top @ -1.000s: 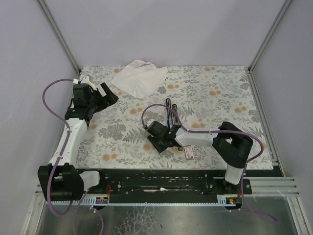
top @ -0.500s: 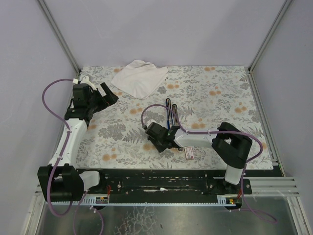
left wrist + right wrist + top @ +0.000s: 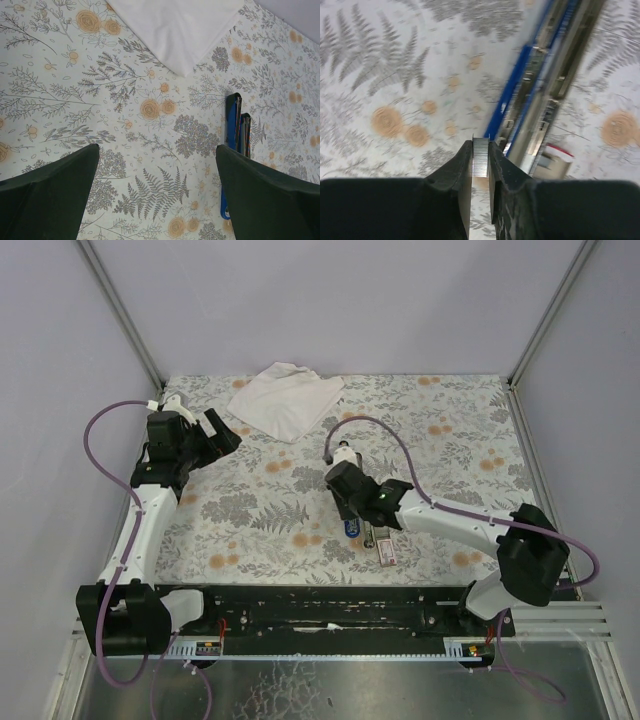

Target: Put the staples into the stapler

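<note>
The stapler [image 3: 545, 75] lies open on the flowered mat, its blue body and metal channel running to the upper right in the right wrist view. My right gripper [image 3: 480, 165] is shut on a short silvery strip of staples [image 3: 480, 157], held well above the mat, over the stapler. The staple box [image 3: 552, 162], with a red and white label, lies by the stapler's near end. In the top view the right gripper [image 3: 350, 502] hangs over the stapler [image 3: 352, 528], with the box [image 3: 385, 553] beside it. My left gripper [image 3: 225, 435] is open and empty at the far left.
A white cloth [image 3: 285, 398] lies crumpled at the back of the mat; it also shows in the left wrist view [image 3: 180, 30]. The left wrist view shows the stapler [image 3: 235, 125] to the right of its fingers [image 3: 45, 195]. Frame posts stand at the back corners.
My right arm has lifted and swung right. Its gripper moved from the mat left of the stapler to above the stapler's middle. The left arm has hardly moved.
</note>
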Controlling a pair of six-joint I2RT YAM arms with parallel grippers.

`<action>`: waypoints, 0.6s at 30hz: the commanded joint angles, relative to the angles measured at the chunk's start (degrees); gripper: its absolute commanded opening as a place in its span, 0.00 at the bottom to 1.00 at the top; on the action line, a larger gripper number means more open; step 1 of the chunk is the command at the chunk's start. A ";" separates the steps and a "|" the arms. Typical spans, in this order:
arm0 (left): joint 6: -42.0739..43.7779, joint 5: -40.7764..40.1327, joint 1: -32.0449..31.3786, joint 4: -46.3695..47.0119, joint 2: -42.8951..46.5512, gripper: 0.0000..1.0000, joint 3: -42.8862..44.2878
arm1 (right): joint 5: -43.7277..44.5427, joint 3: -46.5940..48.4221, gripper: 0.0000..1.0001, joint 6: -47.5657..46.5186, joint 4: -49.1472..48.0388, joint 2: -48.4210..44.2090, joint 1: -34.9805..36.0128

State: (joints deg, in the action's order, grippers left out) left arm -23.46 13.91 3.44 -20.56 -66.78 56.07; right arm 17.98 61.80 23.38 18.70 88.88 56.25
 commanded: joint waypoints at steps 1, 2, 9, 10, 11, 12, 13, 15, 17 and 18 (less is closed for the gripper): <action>1.15 -0.77 0.57 2.63 1.00 1.00 -0.61 | 3.73 -3.62 0.13 3.41 -0.95 -2.92 -4.44; 1.18 -0.79 0.60 2.63 1.04 1.00 -0.61 | 3.91 -4.11 0.13 3.74 -1.36 -3.04 -4.95; 1.14 -0.70 0.61 2.65 0.84 1.00 -0.62 | 5.79 -5.73 0.13 5.81 -4.88 -1.20 -6.58; 1.17 -0.67 0.61 2.63 0.82 1.00 -0.62 | 6.03 -5.88 0.13 5.94 -5.29 -0.84 -6.67; 1.20 -0.67 0.63 2.63 0.85 1.00 -0.62 | 6.24 -5.97 0.13 6.17 -5.64 -0.43 -6.74; 1.15 -0.69 0.64 2.63 0.82 1.00 -0.62 | 6.36 -6.18 0.13 6.36 -5.99 -0.20 -6.84; 1.14 -0.72 0.67 2.63 0.82 1.00 -0.57 | 6.66 -6.38 0.13 6.52 -6.23 -0.05 -6.92; 1.18 -0.67 0.65 2.63 0.81 1.00 -0.61 | 7.23 -6.72 0.13 6.68 -6.47 0.19 -7.04; 1.21 -0.67 0.63 2.63 0.73 1.00 -0.62 | 7.81 -6.99 0.13 6.75 -6.39 0.23 -7.22; 1.21 -0.64 0.63 2.63 0.76 1.00 -0.63 | 7.98 -7.08 0.13 6.81 -6.44 0.24 -7.32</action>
State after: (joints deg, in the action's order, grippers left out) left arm -23.44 13.72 3.44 -20.56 -66.78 56.07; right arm 22.37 55.02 28.69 14.39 89.10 49.69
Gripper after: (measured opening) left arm 0.997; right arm 0.216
